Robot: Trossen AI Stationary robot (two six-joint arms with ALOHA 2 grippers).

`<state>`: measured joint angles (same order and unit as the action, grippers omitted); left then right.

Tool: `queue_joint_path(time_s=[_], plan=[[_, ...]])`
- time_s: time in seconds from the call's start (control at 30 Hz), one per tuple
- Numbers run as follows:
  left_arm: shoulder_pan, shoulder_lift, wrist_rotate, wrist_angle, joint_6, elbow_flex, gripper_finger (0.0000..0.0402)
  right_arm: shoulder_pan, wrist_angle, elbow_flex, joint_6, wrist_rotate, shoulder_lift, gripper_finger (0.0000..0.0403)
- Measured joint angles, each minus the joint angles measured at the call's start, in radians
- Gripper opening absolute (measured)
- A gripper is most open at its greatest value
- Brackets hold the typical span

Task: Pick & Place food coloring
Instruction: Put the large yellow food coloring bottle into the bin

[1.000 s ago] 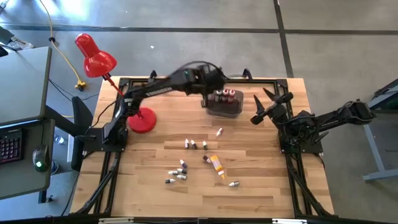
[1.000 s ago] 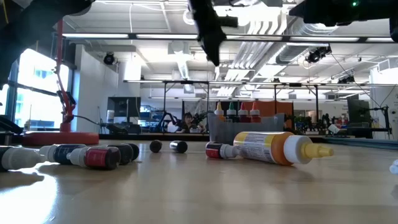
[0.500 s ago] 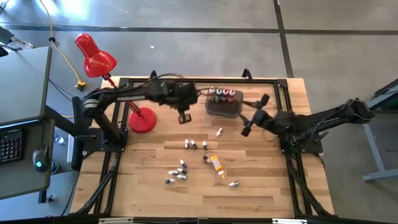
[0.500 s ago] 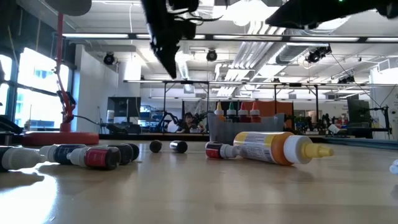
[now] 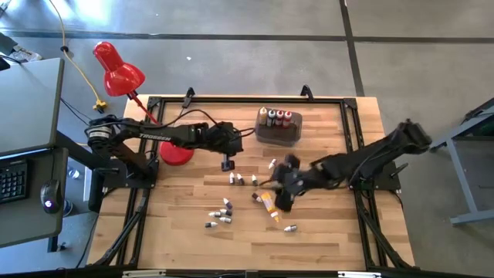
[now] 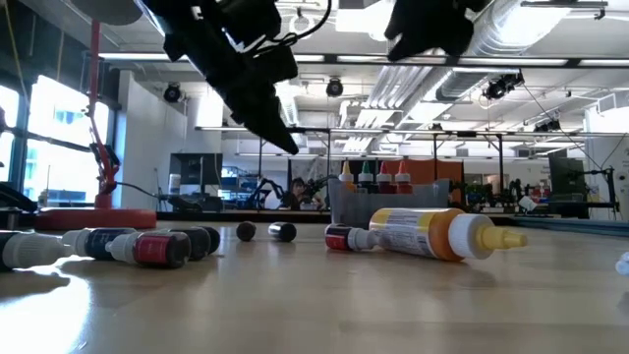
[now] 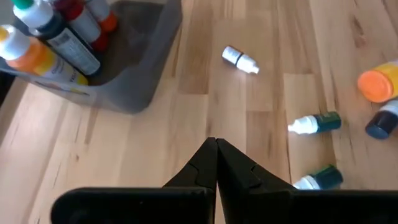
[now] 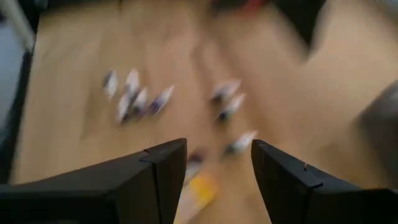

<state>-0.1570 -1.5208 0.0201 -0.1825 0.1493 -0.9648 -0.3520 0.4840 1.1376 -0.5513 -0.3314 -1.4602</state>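
The food coloring bottles lie scattered on the wooden table. An orange-yellow one [image 5: 269, 205] [image 6: 432, 233] lies on its side, with tiny dark-and-white ones [image 5: 239, 179] [image 5: 221, 213] around it. Several more stand upright in the grey tub [image 5: 278, 128] [image 7: 124, 74]. My left gripper [image 5: 228, 163] [image 7: 216, 142] is shut and empty, hovering left of the tub above bare wood. My right gripper [image 5: 281, 194] [image 8: 219, 149] is open, blurred, above the orange-yellow bottle [image 8: 196, 190] and touching nothing.
A red desk lamp [image 5: 176, 150] stands on its base at the table's left side, close behind my left arm. A tiny bottle [image 5: 272, 164] [image 7: 239, 59] lies between the tub and the two grippers. Another [image 5: 290, 228] lies near the table's near edge.
My left gripper has left the tub, swung toward the table's left and come down and nearer. My right arm has swept from the table's right edge toward the middle and now hangs over the orange-yellow bottle. No bottle has moved.
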Motion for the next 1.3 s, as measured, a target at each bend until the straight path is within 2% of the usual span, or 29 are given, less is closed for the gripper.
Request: queue_joint_path(time_s=[0.23, 0.33, 0.53, 1.13, 1.3], plan=[[0.0, 0.001, -0.004, 0.019, -0.031, 0.0, 0.0, -0.048, 0.066, 0.07, -0.335, 0.3, -0.208, 0.0195], [0.0, 0.001, -0.003, 0.016, -0.026, 0.0, 0.0, -0.053, 0.069, 0.072, -0.423, 0.358, -0.255, 0.0202], [0.0, 0.001, -0.003, 0.001, -0.026, 0.0, 0.0, -0.069, 0.102, 0.072, -0.57, 0.341, -0.31, 0.0205], [0.0, 0.001, -0.003, 0.001, -0.014, 0.0, 0.0, -0.046, 0.089, 0.072, -0.567, 0.326, -0.446, 0.0205], [0.0, 0.001, -0.002, 0.0, -0.014, 0.0, 0.0, -0.039, 0.083, 0.075, -0.543, 0.371, -0.476, 0.0202]])
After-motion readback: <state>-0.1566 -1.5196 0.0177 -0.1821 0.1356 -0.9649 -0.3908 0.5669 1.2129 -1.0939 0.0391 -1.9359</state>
